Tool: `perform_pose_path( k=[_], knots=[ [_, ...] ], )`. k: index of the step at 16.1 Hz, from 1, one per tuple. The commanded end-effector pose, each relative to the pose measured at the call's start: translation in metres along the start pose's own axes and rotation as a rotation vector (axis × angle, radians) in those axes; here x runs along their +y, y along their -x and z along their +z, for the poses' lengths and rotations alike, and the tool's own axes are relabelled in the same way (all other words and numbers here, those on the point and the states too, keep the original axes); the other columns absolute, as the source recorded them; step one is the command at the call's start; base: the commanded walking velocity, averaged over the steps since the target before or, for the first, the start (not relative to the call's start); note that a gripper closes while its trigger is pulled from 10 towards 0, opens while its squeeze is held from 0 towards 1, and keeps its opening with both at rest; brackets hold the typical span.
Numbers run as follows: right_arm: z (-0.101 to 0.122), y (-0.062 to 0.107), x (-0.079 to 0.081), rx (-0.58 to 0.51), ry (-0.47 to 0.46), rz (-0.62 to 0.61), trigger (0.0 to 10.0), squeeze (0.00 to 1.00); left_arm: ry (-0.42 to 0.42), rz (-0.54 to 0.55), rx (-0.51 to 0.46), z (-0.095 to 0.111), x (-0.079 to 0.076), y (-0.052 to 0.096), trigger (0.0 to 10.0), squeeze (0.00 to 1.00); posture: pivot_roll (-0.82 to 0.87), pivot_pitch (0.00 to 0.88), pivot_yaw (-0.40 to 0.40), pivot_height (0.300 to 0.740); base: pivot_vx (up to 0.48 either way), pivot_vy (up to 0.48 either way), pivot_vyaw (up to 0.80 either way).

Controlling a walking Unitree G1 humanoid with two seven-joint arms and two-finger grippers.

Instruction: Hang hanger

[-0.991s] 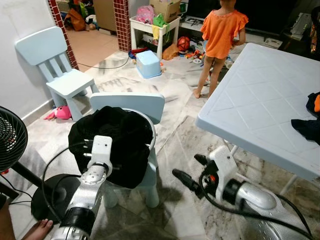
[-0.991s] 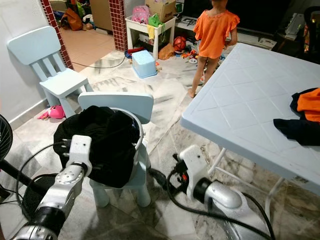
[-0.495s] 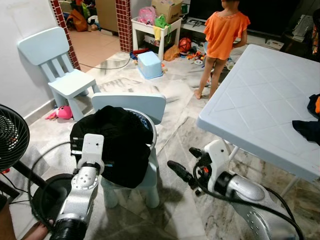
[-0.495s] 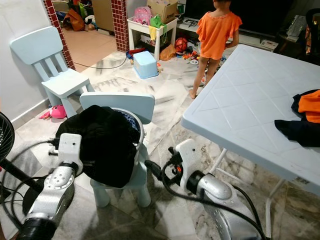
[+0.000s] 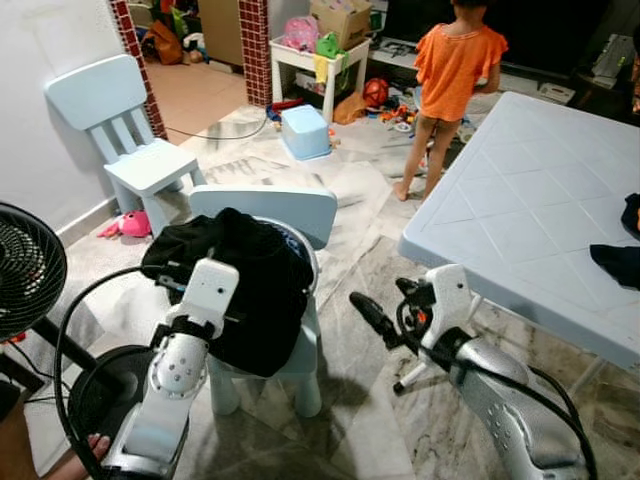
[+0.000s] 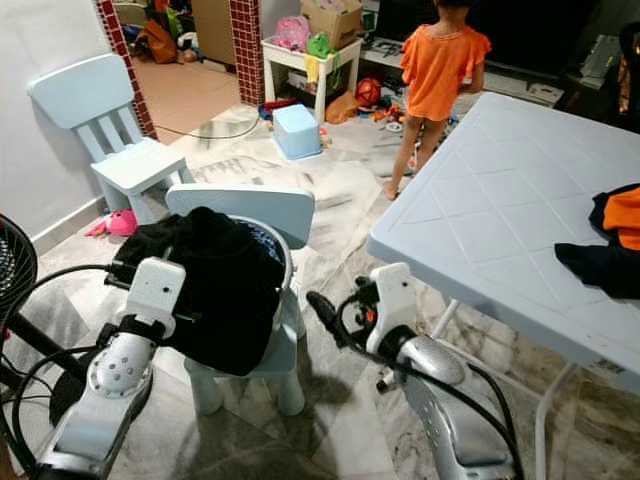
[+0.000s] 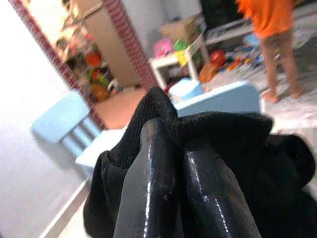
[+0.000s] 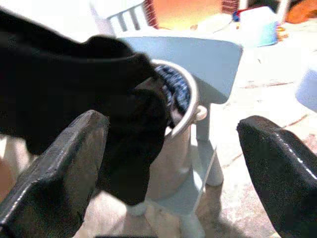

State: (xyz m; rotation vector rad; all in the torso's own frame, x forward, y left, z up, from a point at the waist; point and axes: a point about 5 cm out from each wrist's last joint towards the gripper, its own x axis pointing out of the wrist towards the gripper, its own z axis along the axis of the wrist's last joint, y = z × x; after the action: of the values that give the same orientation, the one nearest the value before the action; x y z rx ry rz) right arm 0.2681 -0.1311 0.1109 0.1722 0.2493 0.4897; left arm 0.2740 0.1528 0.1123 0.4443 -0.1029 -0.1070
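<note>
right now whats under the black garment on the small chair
Under the black garment sits a white basket on the light blue chair, with a patch of blue patterned cloth showing inside. The rest of its contents are covered; the left gripper pinches the garment.

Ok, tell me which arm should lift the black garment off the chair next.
Left. The left hand is already shut on the black garment, pinching a fold of it. The right hand is open and apart from it, beside the chair, so it would have to reach in first.
</note>
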Motion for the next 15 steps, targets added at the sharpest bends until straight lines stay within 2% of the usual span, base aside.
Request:
perform_pose_path(
  k=[1,2,4,6,8,9,10,11,12,13,14,15],
  knots=[
    [0.012,-0.002,-0.011,-0.066,-0.044,-0.075,10.0,0.00,-0.001,-0.051,-0.080,0.016,-0.005,0.001,0.0,0.00,-0.02,0.000,-0.041,0.740,0.000,0.000,0.00],
    [0.014,-0.003,-0.016,-0.082,-0.064,-0.109,10.0,0.00,0.011,-0.055,-0.093,0.020,-0.006,0.002,0.0,0.00,-0.02,0.000,-0.042,0.740,0.000,0.000,0.00],
    [0.022,-0.003,-0.033,-0.149,-0.150,-0.246,10.0,0.00,0.102,-0.030,-0.073,0.026,-0.009,0.001,0.0,0.00,-0.02,0.000,-0.040,0.740,0.000,0.000,0.00],
    [0.028,0.000,-0.042,-0.201,-0.180,-0.316,10.0,0.00,0.138,-0.022,-0.082,0.030,-0.011,0.002,0.0,0.00,-0.02,0.000,-0.034,0.740,0.000,0.000,0.00],
    [0.037,0.004,-0.049,-0.273,-0.168,-0.370,10.0,0.00,0.195,0.017,-0.093,0.035,-0.007,0.005,0.0,0.00,-0.03,0.000,-0.020,0.740,0.000,0.000,0.00],
    [0.037,0.003,-0.050,-0.282,-0.189,-0.381,10.0,0.00,0.195,0.036,-0.099,0.036,-0.005,0.007,0.3,0.00,-0.03,0.000,-0.015,0.740,0.000,0.000,0.00],
    [0.035,0.000,-0.048,-0.276,-0.182,-0.375,10.0,0.00,0.184,0.057,-0.090,0.034,-0.005,0.009,1.8,0.00,-0.03,0.000,-0.012,0.740,0.000,0.000,0.00],
    [0.034,-0.003,-0.044,-0.254,-0.103,-0.383,10.0,0.00,0.189,0.052,-0.083,0.032,-0.006,0.009,3.0,0.00,-0.03,0.000,-0.008,0.740,0.000,0.000,0.00],
    [0.032,-0.004,-0.035,-0.296,-0.008,-0.344,10.0,0.00,0.202,0.037,-0.083,0.032,-0.007,0.008,8.5,0.00,-0.03,0.000,-0.007,0.740,0.000,0.000,0.00],
    [0.031,-0.002,-0.030,-0.333,0.068,-0.325,10.0,0.00,0.209,0.031,-0.088,0.033,-0.007,0.006,10.0,0.00,-0.03,0.000,-0.007,0.740,0.000,0.000,0.00],
    [0.032,0.004,-0.031,-0.415,0.062,-0.350,10.0,0.00,0.209,0.037,-0.079,0.032,-0.007,0.004,10.0,0.00,-0.03,0.000,-0.007,0.740,0.000,0.000,0.00],
    [0.033,0.009,-0.031,-0.449,0.079,-0.315,10.0,0.00,0.225,0.038,-0.064,0.030,-0.008,0.003,10.0,0.00,-0.03,0.000,-0.008,0.740,0.000,0.000,0.00]
  ],
)
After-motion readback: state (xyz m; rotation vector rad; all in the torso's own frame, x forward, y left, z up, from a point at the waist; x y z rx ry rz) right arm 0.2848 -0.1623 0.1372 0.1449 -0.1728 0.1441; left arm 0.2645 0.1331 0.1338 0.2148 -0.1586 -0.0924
